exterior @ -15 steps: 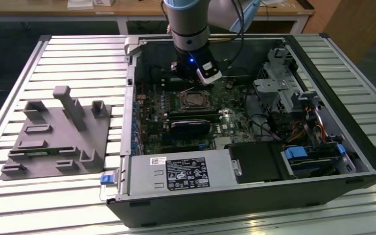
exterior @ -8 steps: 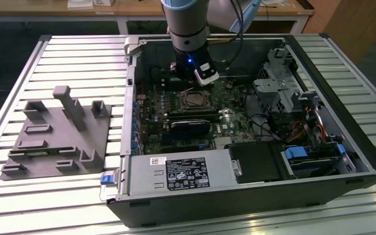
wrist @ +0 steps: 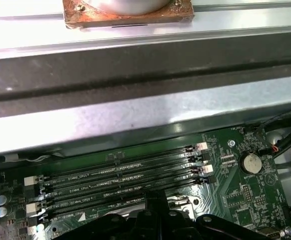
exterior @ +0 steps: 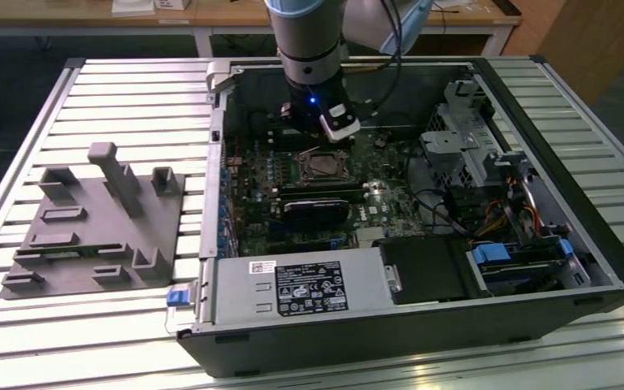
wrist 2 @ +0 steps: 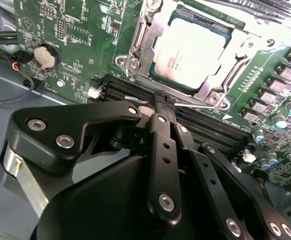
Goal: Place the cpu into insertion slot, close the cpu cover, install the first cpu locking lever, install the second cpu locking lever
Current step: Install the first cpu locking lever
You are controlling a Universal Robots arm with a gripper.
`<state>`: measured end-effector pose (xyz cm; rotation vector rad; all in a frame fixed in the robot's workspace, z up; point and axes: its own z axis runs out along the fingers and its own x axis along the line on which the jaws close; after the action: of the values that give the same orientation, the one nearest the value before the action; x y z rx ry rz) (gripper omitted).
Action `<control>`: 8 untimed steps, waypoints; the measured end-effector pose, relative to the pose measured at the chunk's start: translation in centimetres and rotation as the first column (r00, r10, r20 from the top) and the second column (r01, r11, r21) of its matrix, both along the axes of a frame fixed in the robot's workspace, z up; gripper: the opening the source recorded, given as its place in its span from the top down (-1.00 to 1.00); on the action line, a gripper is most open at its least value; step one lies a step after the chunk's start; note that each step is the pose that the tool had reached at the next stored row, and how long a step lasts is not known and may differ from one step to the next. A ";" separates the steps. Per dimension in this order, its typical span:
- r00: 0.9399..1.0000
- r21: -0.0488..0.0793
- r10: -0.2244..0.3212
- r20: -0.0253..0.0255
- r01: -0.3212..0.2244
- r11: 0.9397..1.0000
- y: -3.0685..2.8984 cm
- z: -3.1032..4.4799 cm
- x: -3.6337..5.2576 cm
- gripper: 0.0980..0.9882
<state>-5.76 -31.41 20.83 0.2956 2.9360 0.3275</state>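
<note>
Closest to the wrist cameras is the tool (wrist 2: 161, 99). Its black fingers (wrist 2: 160, 150) are drawn together to a single tip, and I see no gap between them. I cannot tell whether anything thin is pinched there. In the first wrist view the tool (wrist: 155, 197) comes to the same narrow point, right at the edge of the memory slots (wrist: 120, 175), a bank of long black slots on the green motherboard (wrist: 240, 190).

Just beyond that tip in the second wrist view sits the cpu (wrist 2: 193, 50), pale metal face up, seated in its socket. The cpu cover (wrist 2: 139, 35) lies flat around it, and the chip's face shows through the cover's window. I cannot tell whether the cover is latched. A round coin cell (wrist 2: 44, 56) sits on the board off to one side, well apart from the socket.

From the exterior view, the arm reaches straight down into the open computer case (exterior: 572, 244), and the tool (exterior: 312, 134) is low over the board, just beside the insertion slot (exterior: 321, 168). A power supply (exterior: 306, 286) fills the case's near edge. The case lies on a slatted metal tabletop (exterior: 127, 106). A grey fixture (exterior: 95, 223) with upright posts stands on it at the exterior view's left, close beside the case.
</note>
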 end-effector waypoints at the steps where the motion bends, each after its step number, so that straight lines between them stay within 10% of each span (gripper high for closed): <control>1: 1.000 0.000 -0.001 0.001 0.001 1.000 0.01 -0.07 0.00 0.98; 4: 1.000 0.000 -0.003 0.012 0.003 1.000 0.07 -0.45 -0.01 0.98; 8: 1.000 0.000 -0.004 0.012 0.004 1.000 0.38 -0.53 -0.13 0.98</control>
<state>-5.88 -31.03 20.30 0.2992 2.9235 0.3271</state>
